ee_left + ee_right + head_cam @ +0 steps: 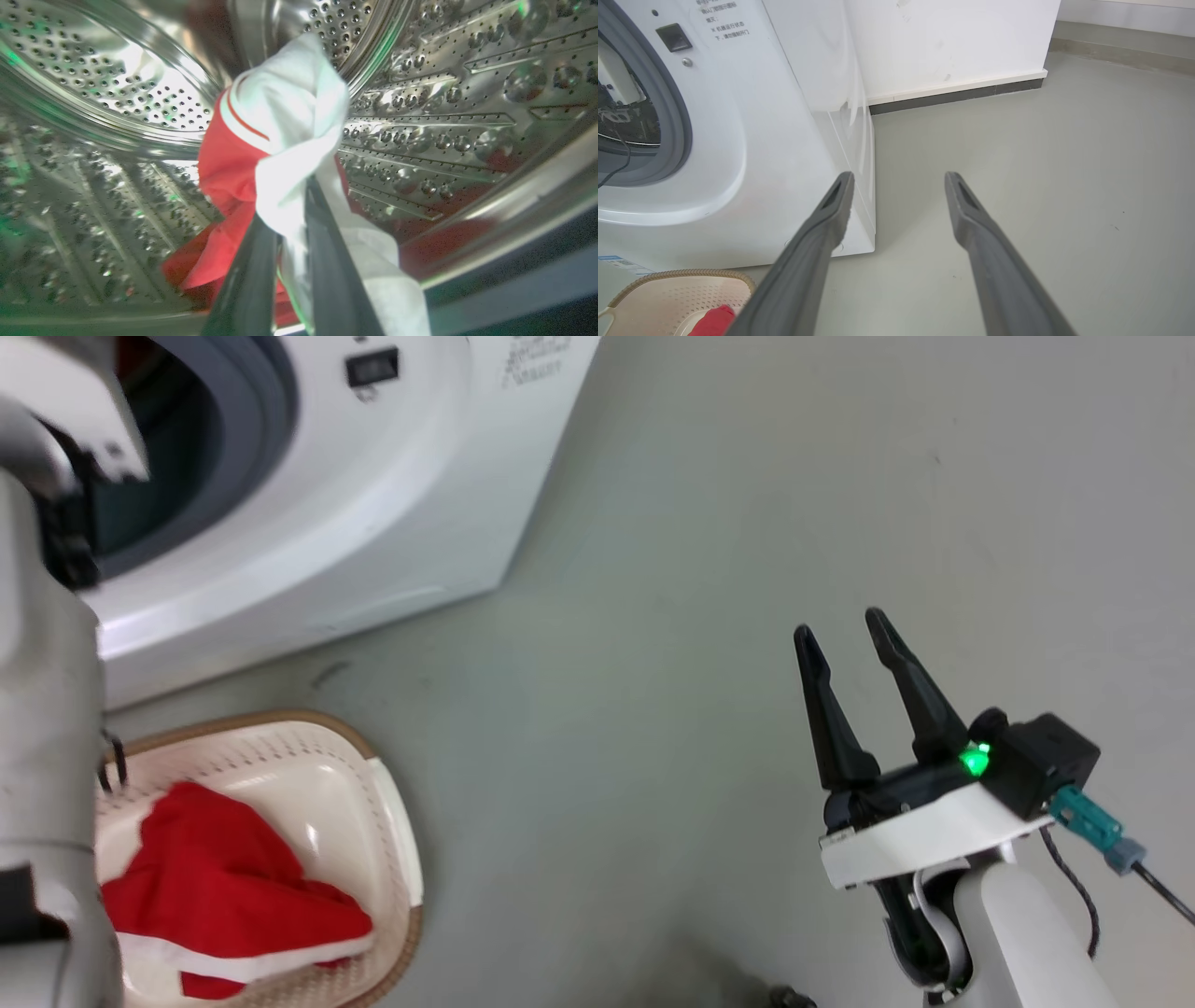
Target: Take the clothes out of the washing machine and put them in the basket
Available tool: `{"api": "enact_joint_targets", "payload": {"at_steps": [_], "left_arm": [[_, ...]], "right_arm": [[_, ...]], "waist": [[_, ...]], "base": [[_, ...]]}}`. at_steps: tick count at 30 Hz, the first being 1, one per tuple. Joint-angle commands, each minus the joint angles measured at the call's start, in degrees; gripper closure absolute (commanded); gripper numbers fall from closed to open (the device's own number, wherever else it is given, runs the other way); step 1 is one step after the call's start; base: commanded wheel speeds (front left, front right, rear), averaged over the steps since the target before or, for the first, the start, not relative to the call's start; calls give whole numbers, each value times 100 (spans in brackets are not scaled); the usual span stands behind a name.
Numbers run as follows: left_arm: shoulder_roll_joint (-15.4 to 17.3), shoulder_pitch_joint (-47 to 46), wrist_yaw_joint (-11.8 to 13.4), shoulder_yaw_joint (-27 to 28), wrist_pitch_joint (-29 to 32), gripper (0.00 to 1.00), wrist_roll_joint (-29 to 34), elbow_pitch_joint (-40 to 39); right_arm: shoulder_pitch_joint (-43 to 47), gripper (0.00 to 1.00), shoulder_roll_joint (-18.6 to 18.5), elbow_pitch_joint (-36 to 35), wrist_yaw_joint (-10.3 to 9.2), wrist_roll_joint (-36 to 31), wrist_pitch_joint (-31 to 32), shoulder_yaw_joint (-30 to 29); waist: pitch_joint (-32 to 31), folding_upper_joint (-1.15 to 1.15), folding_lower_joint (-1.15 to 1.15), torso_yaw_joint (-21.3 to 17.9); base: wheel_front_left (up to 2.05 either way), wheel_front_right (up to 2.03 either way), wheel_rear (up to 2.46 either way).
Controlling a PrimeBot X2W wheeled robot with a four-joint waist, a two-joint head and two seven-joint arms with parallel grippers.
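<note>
The red-and-white garment (289,121) is inside the steel drum (117,93) of the washing machine (392,504), pinched between the two fingers of the left pincer (289,205), which is closed on the cloth near the middle of the bunch. The bunch's long axis runs roughly in line with those fingers. Its white end points away beyond the fingertips toward the back of the drum, red folds spill to one side of the fingers, and a white tail trails back past them toward the wrist. Judging from this, the step in hand is lifting this piece out of the machine. The next move calls for drawing the arm straight back through the porthole without snagging the loose tail on the rubber ring, then carrying it down to the basket (373,784) below the opening, where another red garment (224,887) already lies. The right pincer (840,625) hangs well apart from all this over bare floor (700,616), fingers spread and empty.
</note>
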Motion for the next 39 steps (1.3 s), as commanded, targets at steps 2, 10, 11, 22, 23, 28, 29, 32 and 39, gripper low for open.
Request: {"api": "enact_joint_targets", "payload": {"at_steps": [2,10,11,22,23,28,29,32,39], "left_arm": [[-157,501,-23,10,-557,100,-108,39],[-687,2129,-110,74,-1563,100,-478,-357],[-729,2291,-127,97,-1586,100,-527,-483],[-1022,3948,-49,103,-1645,100,-628,-2632],[-1031,4085,-28,100,-1641,100,-626,-2846],[-1063,4776,173,110,-1426,100,-612,-4079],[-1073,4933,215,108,-1376,100,-599,-4326],[-1133,5470,386,86,-1185,100,-561,-5032],[-1356,6420,616,-42,-898,100,-616,-5413]], "right_arm": [[212,0,-8,118,-4,-170,-16,-78],[788,0,-8,183,-4,-507,267,-298],[846,0,-8,155,-4,-517,306,-317],[1347,0,-6,-216,-4,-588,672,-478],[1376,0,-5,-245,-4,-594,692,-493],[1497,0,-5,-364,-4,-587,781,-525],[1515,0,-5,-386,-3,-586,796,-535],[1550,0,-5,-454,-3,-582,832,-569],[1499,0,-3,-583,-3,-622,873,-597]], "waist": [[-879,0,0,532],[-2091,0,0,1106],[-2181,0,0,1150],[-2859,0,0,1625],[-2892,0,0,1665],[-2974,0,0,1795],[-2979,0,0,1813],[-2951,0,0,1875],[-2688,0,0,1991]], "base": [[0,0,0],[0,0,0],[0,0,0],[0,0,0],[0,0,0],[0,0,0],[0,0,0],[0,0,0],[0,0,0]]}}
